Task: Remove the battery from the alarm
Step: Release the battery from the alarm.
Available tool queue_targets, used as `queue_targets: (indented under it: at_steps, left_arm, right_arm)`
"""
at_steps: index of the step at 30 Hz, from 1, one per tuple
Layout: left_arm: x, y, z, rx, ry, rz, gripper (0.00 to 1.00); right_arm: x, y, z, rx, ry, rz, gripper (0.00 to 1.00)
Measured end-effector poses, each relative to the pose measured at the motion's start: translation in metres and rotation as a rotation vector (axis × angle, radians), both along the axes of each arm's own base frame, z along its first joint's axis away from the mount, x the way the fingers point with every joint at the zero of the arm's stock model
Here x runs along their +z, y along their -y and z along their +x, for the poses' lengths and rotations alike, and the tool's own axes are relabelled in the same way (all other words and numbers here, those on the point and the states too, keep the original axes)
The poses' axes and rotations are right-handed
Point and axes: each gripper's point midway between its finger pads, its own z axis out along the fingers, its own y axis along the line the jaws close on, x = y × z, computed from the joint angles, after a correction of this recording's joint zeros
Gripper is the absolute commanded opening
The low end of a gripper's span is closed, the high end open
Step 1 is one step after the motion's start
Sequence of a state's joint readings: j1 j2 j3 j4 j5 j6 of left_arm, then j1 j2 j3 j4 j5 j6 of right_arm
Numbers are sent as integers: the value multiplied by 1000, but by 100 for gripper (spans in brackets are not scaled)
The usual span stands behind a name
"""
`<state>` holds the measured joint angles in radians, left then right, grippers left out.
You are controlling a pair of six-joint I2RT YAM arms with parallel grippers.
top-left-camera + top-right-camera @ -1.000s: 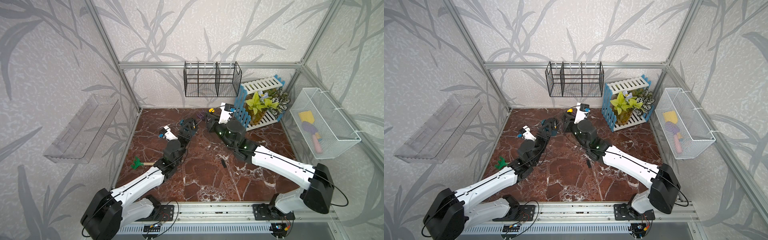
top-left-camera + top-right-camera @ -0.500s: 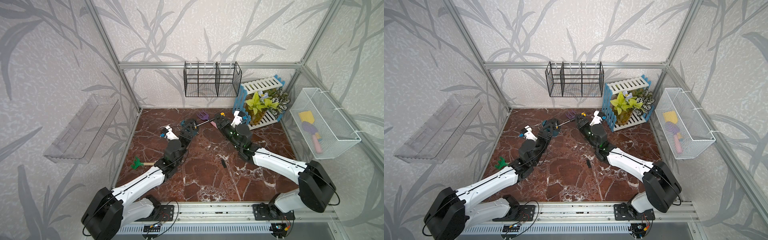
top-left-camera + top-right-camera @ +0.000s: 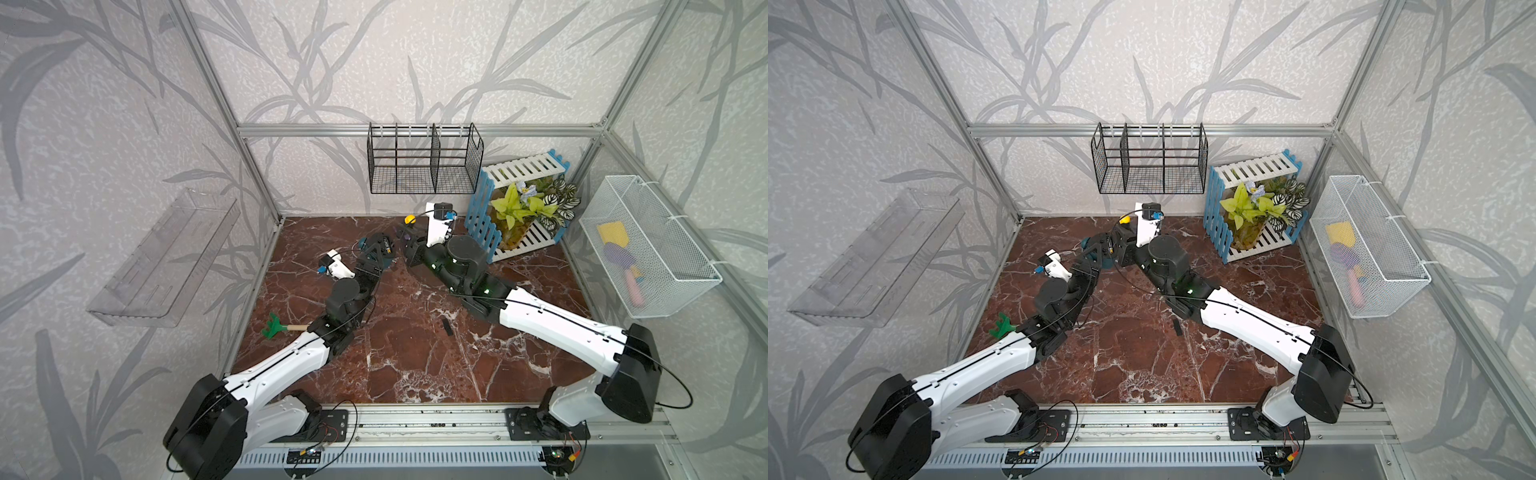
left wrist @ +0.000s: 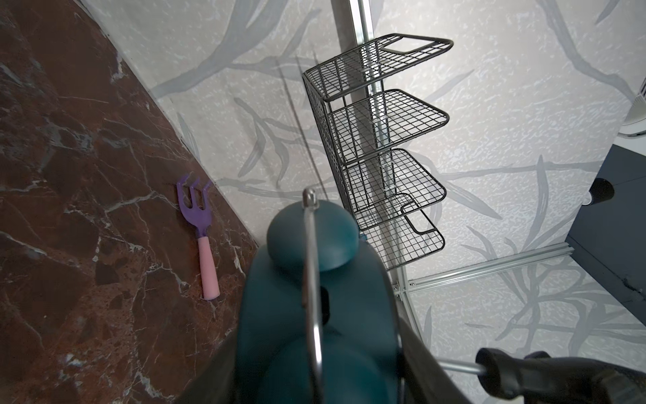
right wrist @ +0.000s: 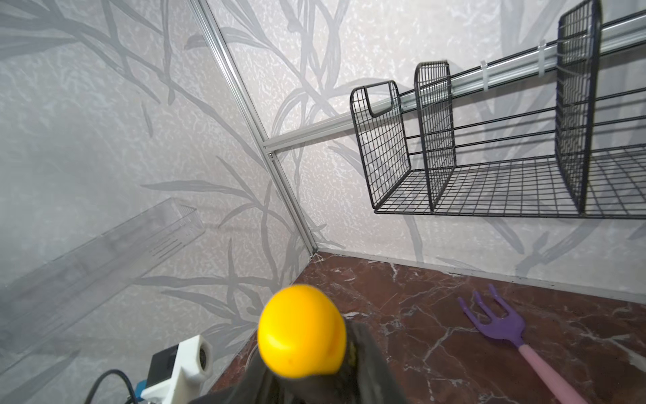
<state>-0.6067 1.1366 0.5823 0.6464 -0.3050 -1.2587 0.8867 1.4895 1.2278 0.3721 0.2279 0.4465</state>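
Observation:
My left gripper [image 3: 375, 258] is shut on the alarm [image 3: 372, 249], a dark-teal clock held above the back of the table; its body and metal handle fill the left wrist view [image 4: 314, 314]. The clock's black back faces the right arm, and a small gold-tipped battery [image 3: 389, 247] seems to sit in it. My right gripper [image 3: 409, 246] is shut on a black-and-yellow screwdriver [image 3: 409, 219]. The screwdriver's yellow end [image 5: 300, 328] points up, and its shaft [image 4: 454, 367] reaches the alarm's back side.
A small flat black piece [image 3: 447, 326] lies mid-table. A green toy rake [image 3: 275, 328] lies by the left arm and a purple toy fork [image 4: 197, 213] near the back wall. A black wire basket [image 3: 424, 162] hangs behind; a blue-white crate with plants [image 3: 519, 208] stands back right.
The right arm swung away to the right with the screwdriver half a second ago and has come back beside the alarm. The left arm and the alarm have stayed put.

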Motion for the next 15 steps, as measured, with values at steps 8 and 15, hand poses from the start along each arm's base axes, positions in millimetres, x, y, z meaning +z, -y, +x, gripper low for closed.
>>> queue_targets:
  at_steps: [8, 15]
  left_arm:
    - [-26, 11, 3, -53, -75, 48, 9]
    - [-21, 10, 5, -60, -62, 6, 9]
  right_arm:
    - [-61, 56, 36, -16, -280, 362, 0]
    - [-78, 72, 47, -19, -412, 618, 0]
